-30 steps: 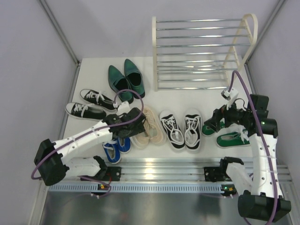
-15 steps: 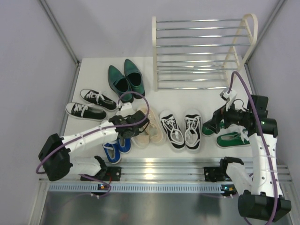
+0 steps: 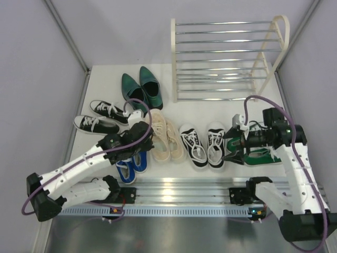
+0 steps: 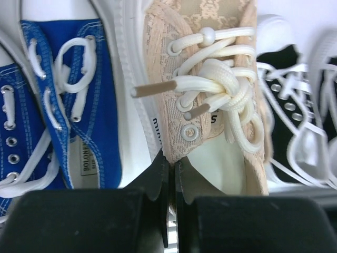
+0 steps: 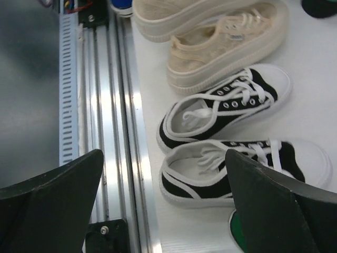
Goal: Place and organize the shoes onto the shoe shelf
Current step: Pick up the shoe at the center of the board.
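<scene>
Aluminium rail [image 3: 179, 192] along the near edge of the white table [image 3: 210, 113]; both arm bases sit at it.

Blue sneakers [image 3: 129, 166] nearest, left of centre, white-laced, partly under the left arm.

Left gripper [image 4: 171, 174] low over the beige lace-ups [image 3: 166, 139], which are just right of the blue sneakers; its fingers are closed to a thin slit on one lace-up's side wall beside the heel opening, pinching it.

Middle black-and-white pair [image 3: 202, 145] next to the right of the lace-ups, side by side, heels toward the rail.

Right gripper [image 5: 163, 158] hovers above this pair's right side, pointing leftward; fingers spread wide, touching no shoe.

Green sneakers [image 3: 260, 155] just right of the middle pair, partly beneath the right arm.

Left black-and-white pair [image 3: 102, 118] farther back near the table's left edge, lying crosswise, one behind the other.

Dress shoes [image 3: 141, 89], glossy dark green, behind that pair, side by side near the shelf's left frame.

Shelf [image 3: 226, 58] at the far right; chrome bars between cream arched sides; well apart from both grippers.

All six pairs lie on the table, except the one lace-up lifted in the left gripper.
</scene>
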You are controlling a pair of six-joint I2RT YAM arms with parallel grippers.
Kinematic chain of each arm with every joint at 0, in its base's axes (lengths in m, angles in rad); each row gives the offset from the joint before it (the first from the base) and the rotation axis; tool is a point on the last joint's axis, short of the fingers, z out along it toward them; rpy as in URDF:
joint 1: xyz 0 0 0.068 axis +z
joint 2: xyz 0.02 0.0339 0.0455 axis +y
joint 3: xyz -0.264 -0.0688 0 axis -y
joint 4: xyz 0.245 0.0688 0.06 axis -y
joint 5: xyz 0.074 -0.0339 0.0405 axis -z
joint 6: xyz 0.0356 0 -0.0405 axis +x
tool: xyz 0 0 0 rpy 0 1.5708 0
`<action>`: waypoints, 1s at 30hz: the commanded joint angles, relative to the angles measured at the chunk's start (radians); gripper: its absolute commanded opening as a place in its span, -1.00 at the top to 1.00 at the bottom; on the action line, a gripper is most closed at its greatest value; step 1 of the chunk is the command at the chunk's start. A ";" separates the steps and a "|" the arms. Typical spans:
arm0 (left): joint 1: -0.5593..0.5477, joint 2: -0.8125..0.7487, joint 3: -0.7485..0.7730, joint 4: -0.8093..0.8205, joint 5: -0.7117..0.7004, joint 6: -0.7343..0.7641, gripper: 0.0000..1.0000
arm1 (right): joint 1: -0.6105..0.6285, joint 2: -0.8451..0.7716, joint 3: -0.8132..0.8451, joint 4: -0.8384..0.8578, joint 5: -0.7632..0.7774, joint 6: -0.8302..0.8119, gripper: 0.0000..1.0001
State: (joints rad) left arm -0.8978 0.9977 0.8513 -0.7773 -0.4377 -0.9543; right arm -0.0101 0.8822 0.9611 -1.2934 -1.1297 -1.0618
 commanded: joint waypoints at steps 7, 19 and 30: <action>-0.009 0.007 0.178 0.130 0.152 0.057 1.00 | 0.433 0.073 0.177 0.318 0.097 0.174 -0.99; -0.041 0.219 0.370 0.200 0.201 0.075 1.00 | 0.953 0.236 0.300 0.327 0.556 -0.004 -0.89; -0.078 0.234 0.365 0.245 0.212 0.048 1.00 | 1.006 0.285 0.268 0.457 0.726 0.036 -0.75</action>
State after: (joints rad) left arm -0.9661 1.2476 1.1614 -0.6678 -0.2264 -0.8913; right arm 0.9680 1.1561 1.2427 -0.9024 -0.4732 -1.0210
